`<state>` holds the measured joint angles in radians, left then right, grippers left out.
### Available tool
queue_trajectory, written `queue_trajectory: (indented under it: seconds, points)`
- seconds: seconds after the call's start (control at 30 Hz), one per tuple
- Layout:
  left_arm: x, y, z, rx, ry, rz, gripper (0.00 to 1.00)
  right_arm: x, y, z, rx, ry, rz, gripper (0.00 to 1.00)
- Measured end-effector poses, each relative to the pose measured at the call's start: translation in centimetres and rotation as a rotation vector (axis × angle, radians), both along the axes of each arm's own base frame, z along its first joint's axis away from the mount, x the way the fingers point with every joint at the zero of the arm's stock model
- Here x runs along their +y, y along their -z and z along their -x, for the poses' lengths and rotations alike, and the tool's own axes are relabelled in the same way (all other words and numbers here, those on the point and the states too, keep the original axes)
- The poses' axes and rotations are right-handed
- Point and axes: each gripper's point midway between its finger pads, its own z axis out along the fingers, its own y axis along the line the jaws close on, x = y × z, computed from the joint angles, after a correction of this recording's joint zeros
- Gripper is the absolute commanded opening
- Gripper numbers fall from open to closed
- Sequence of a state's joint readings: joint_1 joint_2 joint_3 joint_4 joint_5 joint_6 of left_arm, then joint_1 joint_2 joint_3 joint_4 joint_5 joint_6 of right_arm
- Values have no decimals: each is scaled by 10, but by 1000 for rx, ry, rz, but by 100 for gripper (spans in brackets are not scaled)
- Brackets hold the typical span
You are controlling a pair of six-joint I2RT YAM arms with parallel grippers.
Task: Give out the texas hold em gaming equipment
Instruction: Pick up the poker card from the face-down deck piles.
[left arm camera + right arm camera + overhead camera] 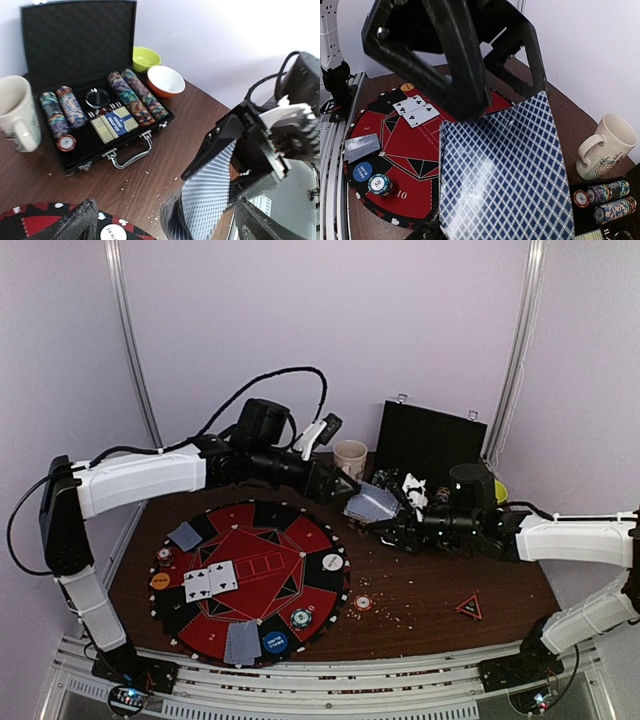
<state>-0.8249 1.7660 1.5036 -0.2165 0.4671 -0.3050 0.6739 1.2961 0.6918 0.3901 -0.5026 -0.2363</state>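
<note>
Top view, centre right: right gripper [388, 520] clamps a fanned stack of blue-backed cards [372, 503] above the tabletop [430, 590]. Just upper left of the stack, left gripper [345, 488] spread wide, holding nothing. Two face-up cards [210, 582] lie on the round mat [255, 545], lower left.

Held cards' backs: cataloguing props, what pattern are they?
The cards show a blue-and-white diamond lattice, clearest in the right wrist view.
</note>
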Motion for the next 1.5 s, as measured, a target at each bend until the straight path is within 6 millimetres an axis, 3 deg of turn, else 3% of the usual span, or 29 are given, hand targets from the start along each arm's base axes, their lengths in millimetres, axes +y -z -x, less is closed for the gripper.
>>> queue_trajectory:
  seconds: [0.07,0.2,0.4,0.87,1.0,1.1,1.17,1.27,1.5]
  points:
    - [-13,14,0,21,26,-15,96,0,-1,0,-1,0,-1,48]
    - [-24,35,3,56,51,-61,83,1,-2,-1,-4,0,-3,48]
    - [-22,37,1,43,42,-91,73,0,-2,-1,-4,0,-3,48]
    - [-21,39,3,19,66,-106,89,0,1,0,8,0,7,48]
    - [-19,30,4,-3,72,-95,90,0,1,0,8,0,7,48]
    - [-13,13,4,-31,67,-73,80,0,1,0,8,0,7,48]
    - [-7,2,3,-45,58,-56,60,0,1,0,9,0,7,48]
    - [2,-12,0,-60,46,-32,43,0,1,0,8,0,7,48]
    - [1,-9,0,-42,71,-20,44,0,1,0,9,0,7,48]
